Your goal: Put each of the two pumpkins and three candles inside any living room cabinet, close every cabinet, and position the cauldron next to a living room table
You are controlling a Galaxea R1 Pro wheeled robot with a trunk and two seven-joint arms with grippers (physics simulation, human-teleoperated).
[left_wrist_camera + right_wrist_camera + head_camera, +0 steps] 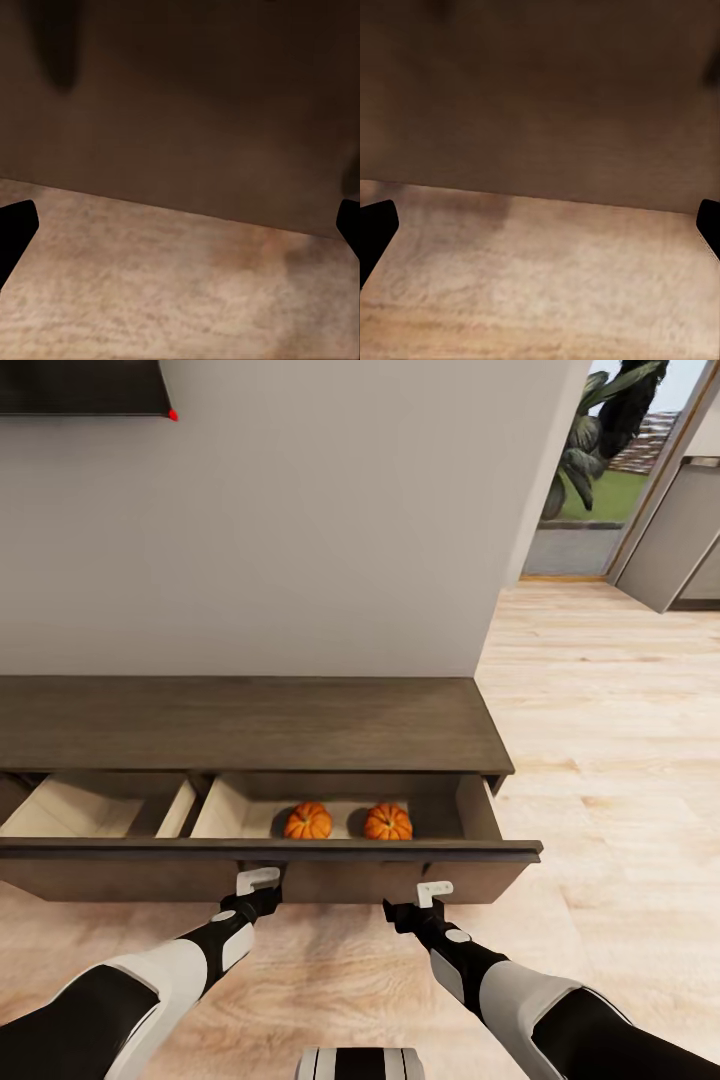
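Item: long, low dark-brown wooden cabinet (250, 725) against the wall, long axis running 9 to 3 o'clock, its drawer (270, 850) pulled out toward 6 o'clock with two squat bright-orange ribbed pumpkins (308, 821) (388, 822) side by side in the right-hand compartment. Left gripper (258, 881) and right gripper (435, 893) sit at the drawer front, fingers spread, grasping nothing. Risk: an uneven push could skew the drawer, and shutting it now leaves the candles outside.

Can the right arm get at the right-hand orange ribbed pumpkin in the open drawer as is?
Probably yes: the right-hand orange ribbed pumpkin sits uncovered, but the right gripper is below the dark-brown wooden drawer front, so it must lift over first.
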